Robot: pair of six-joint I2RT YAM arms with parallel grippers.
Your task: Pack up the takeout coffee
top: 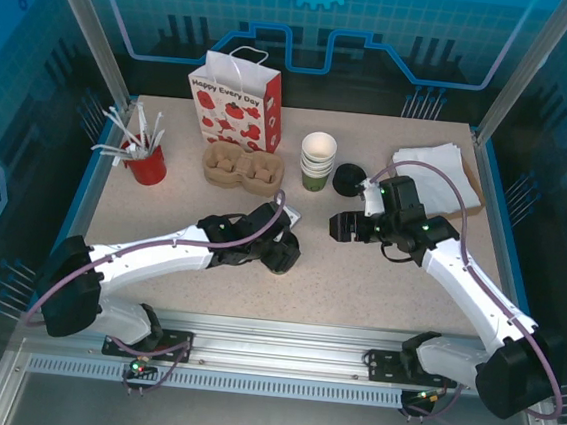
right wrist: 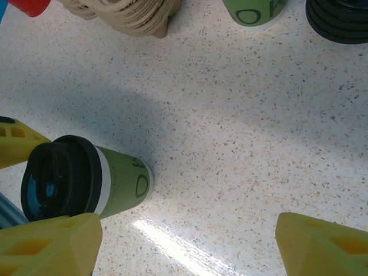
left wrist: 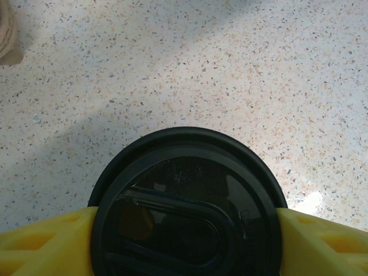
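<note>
now, small green paper cup with cream band and round black plastic lid [right wrist: 115, 181] stands upright on speckled desk [right wrist: 259, 144], left fingers [left wrist: 46, 238] closing on sides of lid. right fingers [right wrist: 322, 244] spread wide, empty, cup off to their left; left arm nearer.

We are counting one each: lidded coffee [right wrist: 123, 181], paper bag [top: 237, 103], carrier stack [top: 243, 166], red holder [top: 147, 166], cup stack [top: 316, 162], lid stack [top: 347, 180], napkin pile [top: 433, 172].

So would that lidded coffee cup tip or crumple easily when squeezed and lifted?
Probably tippy: the takeout coffee is tall on a narrow base. Its paper wall likely dents under a squeeze; the black lid, flanked by fingers of the left gripper, looks stiffer. Weight can't be judged: contents are hidden.
</note>
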